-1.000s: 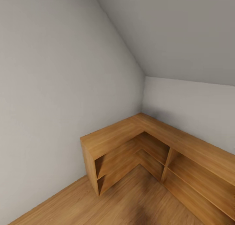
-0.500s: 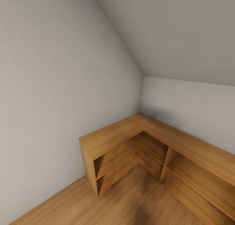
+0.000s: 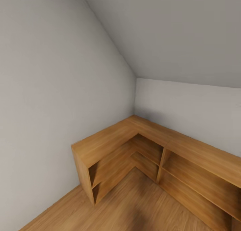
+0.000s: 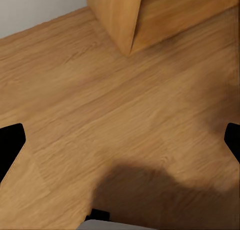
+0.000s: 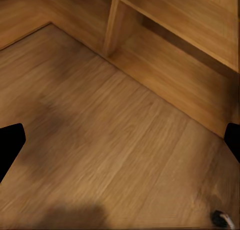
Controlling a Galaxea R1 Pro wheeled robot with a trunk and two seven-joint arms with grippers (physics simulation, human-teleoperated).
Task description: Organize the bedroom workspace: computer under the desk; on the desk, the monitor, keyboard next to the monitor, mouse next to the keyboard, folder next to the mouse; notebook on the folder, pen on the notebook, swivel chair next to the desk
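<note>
I face a room corner with grey walls and a sloped ceiling. My left gripper [image 4: 120, 145] hangs open over bare wooden floor [image 4: 100, 105], its black fingertips [image 4: 10, 142] far apart at the picture's edges, nothing between them. My right gripper [image 5: 120, 145] is open too, its dark fingertips [image 5: 9, 142] spread wide above floorboards [image 5: 110, 130], holding nothing.
A low L-shaped light wooden shelf unit [image 3: 110, 140] with open compartments fills the corner. Its end panel [image 4: 117, 15] shows in the left wrist view, and its compartments [image 5: 165, 40] in the right wrist view. A small dark-and-white object [image 5: 222, 219] lies on the floor.
The whole head view has shifted: the shelf unit sits further left and slightly lower in the picture, so the camera has turned right. Nothing in the room itself has moved.
</note>
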